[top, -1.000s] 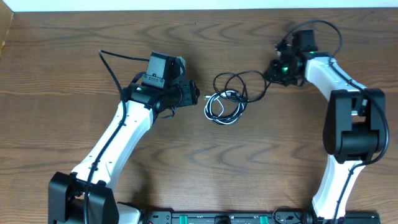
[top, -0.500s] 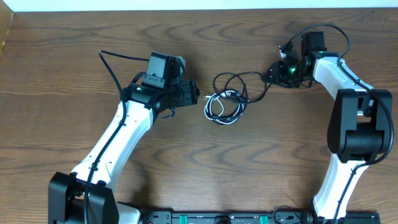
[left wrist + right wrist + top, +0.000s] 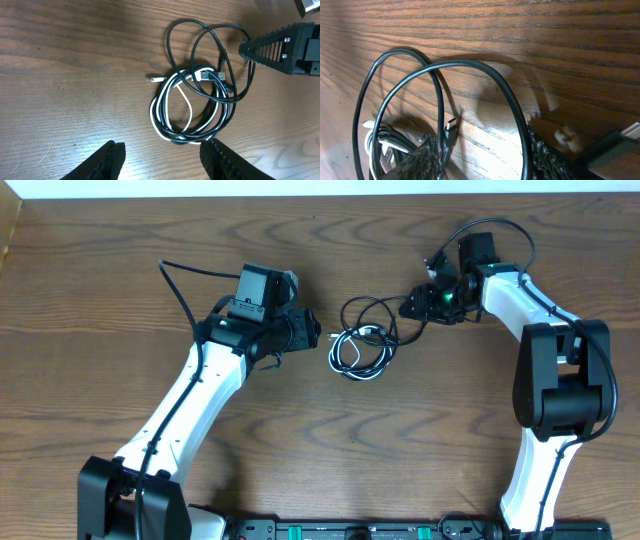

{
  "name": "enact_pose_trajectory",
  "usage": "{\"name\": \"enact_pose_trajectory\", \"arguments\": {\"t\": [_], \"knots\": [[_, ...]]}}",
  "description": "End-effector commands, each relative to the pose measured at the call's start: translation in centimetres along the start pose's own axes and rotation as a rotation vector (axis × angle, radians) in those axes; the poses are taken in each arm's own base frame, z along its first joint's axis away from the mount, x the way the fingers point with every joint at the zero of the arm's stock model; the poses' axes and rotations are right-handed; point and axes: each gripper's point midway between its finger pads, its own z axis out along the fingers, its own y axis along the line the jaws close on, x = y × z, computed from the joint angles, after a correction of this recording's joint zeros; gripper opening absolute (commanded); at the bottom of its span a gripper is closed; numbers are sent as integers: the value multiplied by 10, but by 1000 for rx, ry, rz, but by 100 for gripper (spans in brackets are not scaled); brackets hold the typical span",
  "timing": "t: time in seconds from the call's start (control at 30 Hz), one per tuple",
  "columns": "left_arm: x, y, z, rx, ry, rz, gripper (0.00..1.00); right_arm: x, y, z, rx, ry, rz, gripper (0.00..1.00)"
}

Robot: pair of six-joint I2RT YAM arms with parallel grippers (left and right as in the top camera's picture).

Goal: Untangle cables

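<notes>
The cables lie tangled mid-table: black cords and one white cord coiled together, with wider black loops on the far side. In the left wrist view the bundle shows a small white plug sticking out to the left. My left gripper stands open just left of the bundle, its fingers bare. My right gripper is open at the bundle's right edge. In its wrist view a black loop runs loosely between the fingertips, next to a black plug.
The wooden table carries nothing else in view. Both arms reach in from the near edge, and the thick arm wire arcs beside the left wrist. The table's far edge meets a white wall.
My right gripper has opened and let go of the black cable it was pinching, and has moved left toward the bundle. The left arm has not moved.
</notes>
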Motion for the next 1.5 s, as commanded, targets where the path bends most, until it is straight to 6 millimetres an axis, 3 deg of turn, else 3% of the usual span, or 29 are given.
{"name": "enact_pose_trajectory", "arguments": {"t": [0.0,0.2,0.23,0.37,0.67,0.83,1.07,1.3,1.43,1.47], "knots": [[-5,-2,-4,-6,-17,19,56,12,-21,13,71,38,25,52],[-4,-2,-4,-9,-11,17,56,12,-21,12,71,38,25,53],[-4,-1,-4,-9,-11,17,56,11,-21,13,71,34,22,49],[-4,-1,-4,-9,-11,17,56,-3,-18,10,64,-12,-9,49],[-4,-1,-4,-9,-11,17,56,-33,1,-24,118,-74,-138,54],[-4,-1,-4,-9,-11,17,56,-26,-12,-25,228,-51,-137,60],[-4,-1,-4,-9,-11,17,56,-6,-5,-6,223,-1,-181,60],[-2,-1,-3,-11,-7,16,56,-1,-14,0,328,5,-208,34],[2,2,-1,-15,3,13,56,-7,-15,-2,336,-17,-213,1],[2,2,-1,-16,3,14,56,-10,-12,-3,323,-26,-215,1]]}}
